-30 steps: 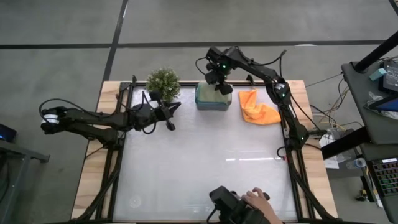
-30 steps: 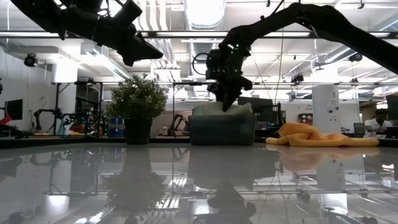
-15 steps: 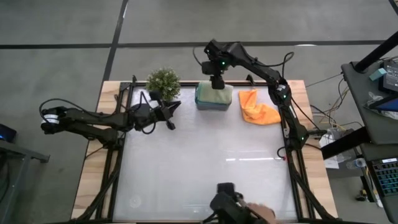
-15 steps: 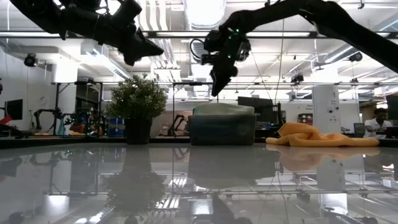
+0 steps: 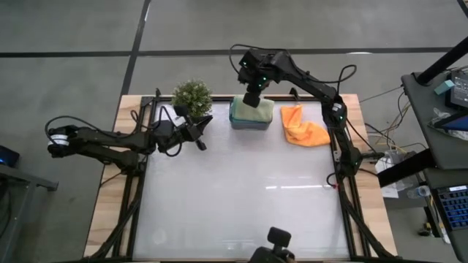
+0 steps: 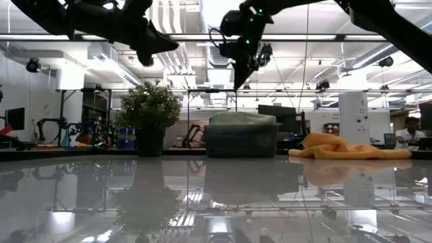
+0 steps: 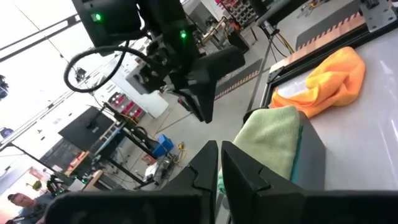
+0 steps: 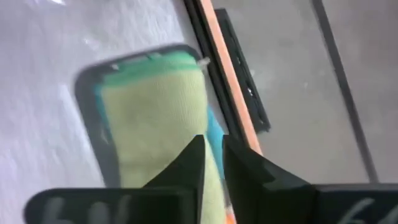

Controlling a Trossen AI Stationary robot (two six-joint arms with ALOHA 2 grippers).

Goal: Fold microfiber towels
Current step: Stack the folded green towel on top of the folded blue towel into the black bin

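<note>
Towels first: nearest across the bare counter [image 5: 241, 190], the orange towel [image 5: 303, 126] is lying crumpled and unfolded at the far right, just beside the bin [image 5: 251, 114]. In that grey bin, folded towels are sitting stacked, a light green one [image 8: 155, 121] on top with teal edges peeking out beneath it.

The change: a second ago the right gripper [image 5: 251, 97] was down in the bin, pressing onto the green towel; now it is lifting clear, hanging above the bin with its fingers nearly together and carrying nothing. So the green towel is looking delivered, and the pile is sitting undisturbed after the release.

The left gripper [image 5: 199, 123] is holding back by the potted plant [image 5: 192, 96], raised off the counter, fingers close together and empty; it is barely shifting from where it was. At the near edge, the person's hand seen a moment ago is gone from the high view.

By my read, the orange towel is the one in sight left to fold, and the right arm is closest to it. The other cloths, if any, are not showing here.
</note>
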